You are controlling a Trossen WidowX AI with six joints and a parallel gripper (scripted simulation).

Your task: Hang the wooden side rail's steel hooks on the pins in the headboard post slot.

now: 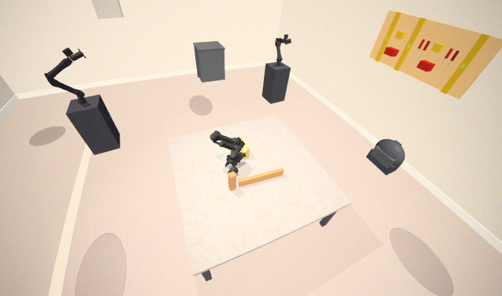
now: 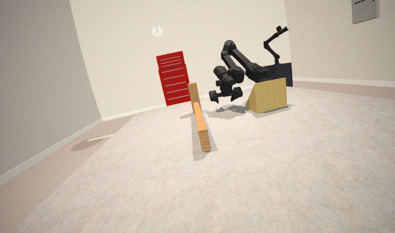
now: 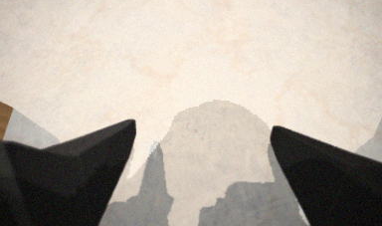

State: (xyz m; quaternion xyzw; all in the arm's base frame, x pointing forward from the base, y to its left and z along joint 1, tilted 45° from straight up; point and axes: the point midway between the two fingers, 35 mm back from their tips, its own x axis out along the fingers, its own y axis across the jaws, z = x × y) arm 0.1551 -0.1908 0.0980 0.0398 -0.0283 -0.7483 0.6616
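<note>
the desk [image 1: 259,222] [image 2: 203,190] [image 3: 199,47] carries all the task's pieces. taking its edges as the top view shows them, the side rail [image 1: 261,177] [image 2: 199,118] lies lengthwise on it, its long axis running from beside the headboard post [image 1: 232,181] [image 2: 192,92] out toward the right edge. the rail's far end is down on the desk, well apart from the near right corner.

the post stands upright, closer to the left edge than to the right one. a narrow gap shows between post and rail in the top view; the hooks and pins are too small to make out, so i can't tell how they sit against each other.

the black arm [image 1: 229,143] [image 2: 243,58] is mounted by a yellow wedge-shaped block [image 1: 244,153] [image 2: 270,95], toward the far edge. it bends over so that the gripper [image 1: 230,168] [image 2: 225,101] [image 3: 204,129] points down, raised above the desk on the far-edge side of the post. its fingers are released and spread wide, with nothing between them, and neither the rail nor the post is in their grasp. the wrist view catches a bit of brown wood [image 3: 4,118] at its left border, and shadows fall below the fingers.
</note>
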